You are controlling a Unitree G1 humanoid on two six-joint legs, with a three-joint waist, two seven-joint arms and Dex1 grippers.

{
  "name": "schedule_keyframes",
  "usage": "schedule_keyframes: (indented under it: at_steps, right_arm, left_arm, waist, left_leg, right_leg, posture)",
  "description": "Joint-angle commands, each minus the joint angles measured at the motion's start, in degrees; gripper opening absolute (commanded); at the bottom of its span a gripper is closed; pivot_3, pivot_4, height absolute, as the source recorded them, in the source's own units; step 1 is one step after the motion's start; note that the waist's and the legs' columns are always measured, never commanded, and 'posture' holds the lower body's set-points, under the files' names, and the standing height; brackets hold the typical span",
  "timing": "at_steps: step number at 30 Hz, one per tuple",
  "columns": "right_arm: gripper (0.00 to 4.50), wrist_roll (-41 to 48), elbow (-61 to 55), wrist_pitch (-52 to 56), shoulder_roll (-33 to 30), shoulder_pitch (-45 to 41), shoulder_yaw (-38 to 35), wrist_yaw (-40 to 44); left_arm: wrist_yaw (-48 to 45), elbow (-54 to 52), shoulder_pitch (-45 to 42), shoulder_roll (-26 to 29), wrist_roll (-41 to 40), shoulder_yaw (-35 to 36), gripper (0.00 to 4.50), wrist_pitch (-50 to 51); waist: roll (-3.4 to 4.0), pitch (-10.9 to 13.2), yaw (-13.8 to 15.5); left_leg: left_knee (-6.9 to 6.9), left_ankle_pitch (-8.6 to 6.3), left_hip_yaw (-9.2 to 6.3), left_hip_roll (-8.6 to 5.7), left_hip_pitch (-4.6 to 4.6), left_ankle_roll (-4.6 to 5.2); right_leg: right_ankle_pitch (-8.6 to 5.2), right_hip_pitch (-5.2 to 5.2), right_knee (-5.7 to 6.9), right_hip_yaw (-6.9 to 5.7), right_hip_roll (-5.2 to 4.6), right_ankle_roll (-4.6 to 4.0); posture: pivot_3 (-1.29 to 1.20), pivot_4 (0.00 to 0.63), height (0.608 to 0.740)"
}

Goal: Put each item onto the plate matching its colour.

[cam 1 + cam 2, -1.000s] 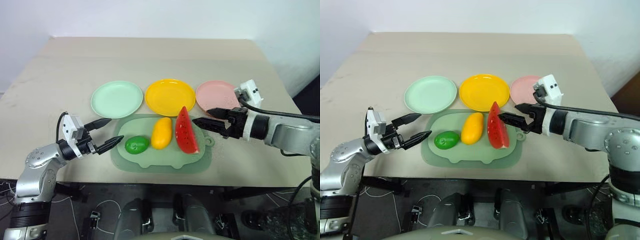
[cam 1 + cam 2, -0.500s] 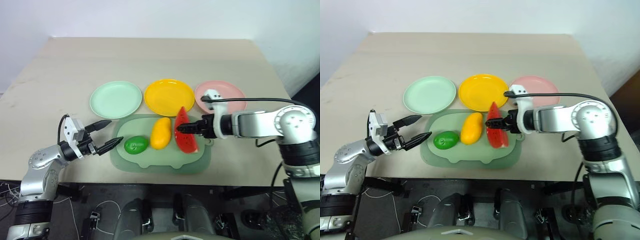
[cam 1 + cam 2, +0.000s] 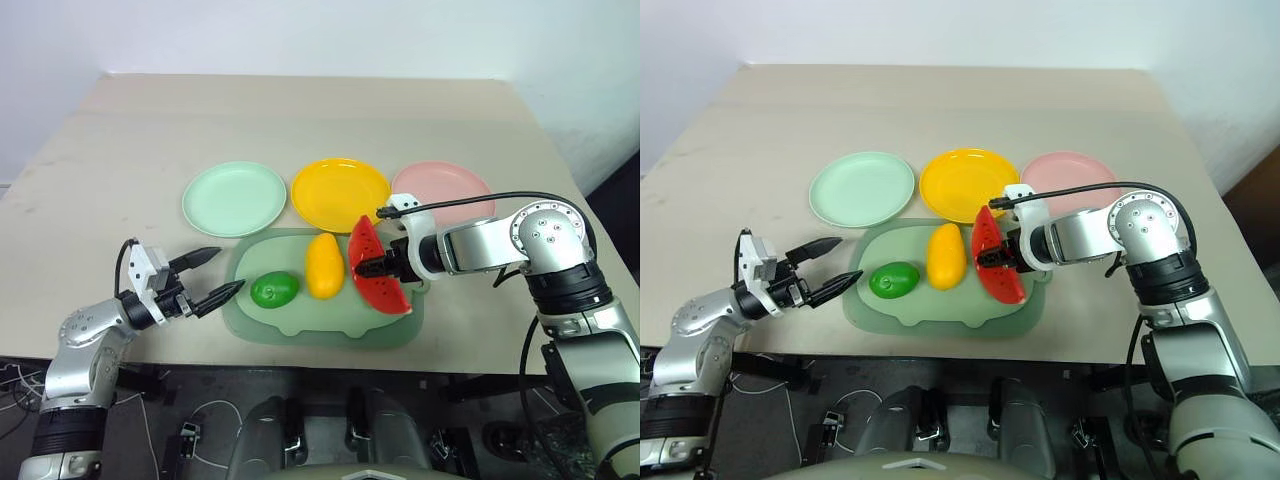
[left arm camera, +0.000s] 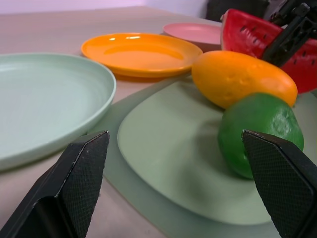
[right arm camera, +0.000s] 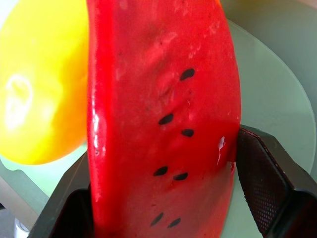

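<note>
Right wrist view: right gripper [image 5: 163, 188] clamped on the watermelon wedge [image 3: 376, 268] over the sage mat [image 3: 330, 320] — mango [image 3: 324, 266] beside it. Left gripper [image 3: 212, 277] hovers, fingers apart, near the mat's edge.

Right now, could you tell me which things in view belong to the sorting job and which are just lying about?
Job: watermelon wedge, mango, green fruit; mint plate, yellow plate, pink plate; right gripper, left gripper.

Lying about: sage mat, table.
</note>
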Motion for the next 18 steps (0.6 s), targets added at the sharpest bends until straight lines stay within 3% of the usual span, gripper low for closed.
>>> schedule_keyframes:
  at_steps: [1,8,13,18]
  right_arm:
    - [3.08,-2.4,-1.1,1.8,0.1,-0.3,-1.8,0.6]
    - [3.06,-4.2,-4.4,4.3,-0.6,-1.1,-4.2,4.4]
    - [3.06,-6.8,-6.0,4.7,-5.8,-4.0,-9.2,11.6]
    - [3.06,-17.5,-1.3,-0.7,-9.1,-7.4,-12.3,20.9]
  left_arm:
    - [0.7,-2.9,-0.2,0.5,-0.2,0.9,4.50,-0.3]
    - [1.7,-4.3,-1.2,1.0,-0.3,0.4,4.50,1.9]
    - [2.1,-5.3,-2.2,1.3,-0.4,0.5,4.50,3.6]
    - [2.7,-6.1,-2.5,1.5,-0.7,0.7,4.50,4.8]
  waist:
    - [0.00,0.0,0.0]
    - [0.01,0.0,-0.1]
    - [0.03,0.0,0.0]
    - [0.02,0.0,-0.1]
  left_leg:
    - [0.00,0.00,0.00,0.00,0.00,0.00]
    - [0.00,0.00,0.00,0.00,-0.01,0.00]
    - [0.00,0.00,0.01,-0.01,-0.06,0.00]
    - [0.00,0.00,0.03,0.03,-0.05,0.00]
  right_leg:
    - [0.00,0.00,-0.01,0.00,-0.01,0.00]
    - [0.00,-0.01,0.00,0.00,0.00,0.00]
    - [0.00,-0.07,-0.01,0.00,-0.01,0.00]
    - [0.00,-0.09,-0.02,0.02,0.04,0.01]
  posture:
    - [0.00,0.150,0.696]
    - [0.00,0.150,0.696]
    - [0.00,0.150,0.696]
    - [0.00,0.150,0.696]
